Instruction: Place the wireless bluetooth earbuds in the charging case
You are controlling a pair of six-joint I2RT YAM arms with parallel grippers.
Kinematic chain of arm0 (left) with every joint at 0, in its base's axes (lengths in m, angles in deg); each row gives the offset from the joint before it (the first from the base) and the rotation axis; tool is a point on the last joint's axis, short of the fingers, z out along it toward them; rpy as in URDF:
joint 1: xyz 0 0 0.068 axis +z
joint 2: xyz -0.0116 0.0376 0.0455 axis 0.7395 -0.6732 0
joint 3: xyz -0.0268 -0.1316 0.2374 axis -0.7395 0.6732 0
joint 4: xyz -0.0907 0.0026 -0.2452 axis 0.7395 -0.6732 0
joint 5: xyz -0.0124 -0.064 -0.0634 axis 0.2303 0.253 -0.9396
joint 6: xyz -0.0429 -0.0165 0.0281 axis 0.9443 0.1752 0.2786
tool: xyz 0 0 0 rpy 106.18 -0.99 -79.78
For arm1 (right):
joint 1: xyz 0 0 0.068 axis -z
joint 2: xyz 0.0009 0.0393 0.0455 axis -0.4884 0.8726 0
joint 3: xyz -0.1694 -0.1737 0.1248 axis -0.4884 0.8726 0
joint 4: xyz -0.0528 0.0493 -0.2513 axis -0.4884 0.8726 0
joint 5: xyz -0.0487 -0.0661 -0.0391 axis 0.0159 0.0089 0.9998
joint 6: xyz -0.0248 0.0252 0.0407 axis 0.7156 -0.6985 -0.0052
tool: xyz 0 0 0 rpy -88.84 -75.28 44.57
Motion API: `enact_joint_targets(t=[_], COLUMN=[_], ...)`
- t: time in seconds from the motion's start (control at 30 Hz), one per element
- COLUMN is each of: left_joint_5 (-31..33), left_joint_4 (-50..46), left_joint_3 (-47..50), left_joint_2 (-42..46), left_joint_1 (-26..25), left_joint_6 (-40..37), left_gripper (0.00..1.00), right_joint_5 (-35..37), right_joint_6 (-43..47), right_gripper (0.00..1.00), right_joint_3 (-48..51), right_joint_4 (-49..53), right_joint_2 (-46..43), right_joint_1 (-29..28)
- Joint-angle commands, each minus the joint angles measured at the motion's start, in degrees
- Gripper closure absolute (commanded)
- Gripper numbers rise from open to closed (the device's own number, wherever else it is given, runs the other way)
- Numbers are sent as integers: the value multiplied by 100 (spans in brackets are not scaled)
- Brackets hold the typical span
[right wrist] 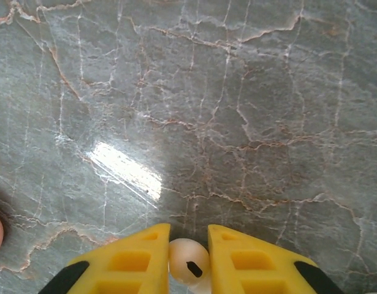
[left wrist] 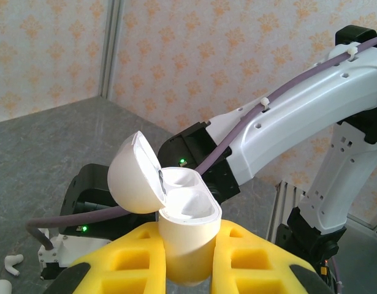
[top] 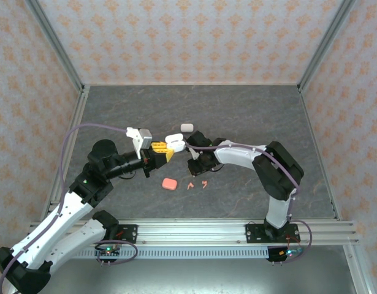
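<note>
My left gripper (left wrist: pixel 188 231) is shut on a white charging case (left wrist: pixel 187 245) and holds it upright above the table. The case's lid (left wrist: pixel 135 174) is flipped open and both wells look empty. In the top view this case (top: pixel 174 141) sits at the left gripper's (top: pixel 160 151) yellow tips, mid-table. Just to its right, my right gripper (top: pixel 194 164) is low over the table. In the right wrist view the right gripper (right wrist: pixel 188 237) is shut on a white earbud (right wrist: pixel 189 261) pinched between its yellow fingers. Two coral-pink earbuds (top: pixel 197 184) lie on the table in front of it.
A closed pink case (top: pixel 170 184) lies near the coral earbuds. Behind the grippers lies a closed white case (top: pixel 187 127). Another white earbud (left wrist: pixel 14 263) lies on the table at the lower left of the left wrist view. Patterned walls enclose the grey marble table (top: pixel 249 110).
</note>
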Motion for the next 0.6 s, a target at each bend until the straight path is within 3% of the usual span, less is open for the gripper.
enact_joint_targets(t=[0.0,0.57], left_joint_5=[-80,-185], left_joint_4=[-36,373], left_joint_3=[-89,90], left_joint_2=[82,-21], left_joint_1=[-39,-34], left_joint_6=[-145,53], left_gripper=[100,100], right_joint_5=[47,697], right_joint_6=[26,-225], right_gripper=[81,82], right_joint_3=[76,78], right_joint_4=[350,-12], right_joint_2=[-170,-2212], right_joint_1=[-27,-26])
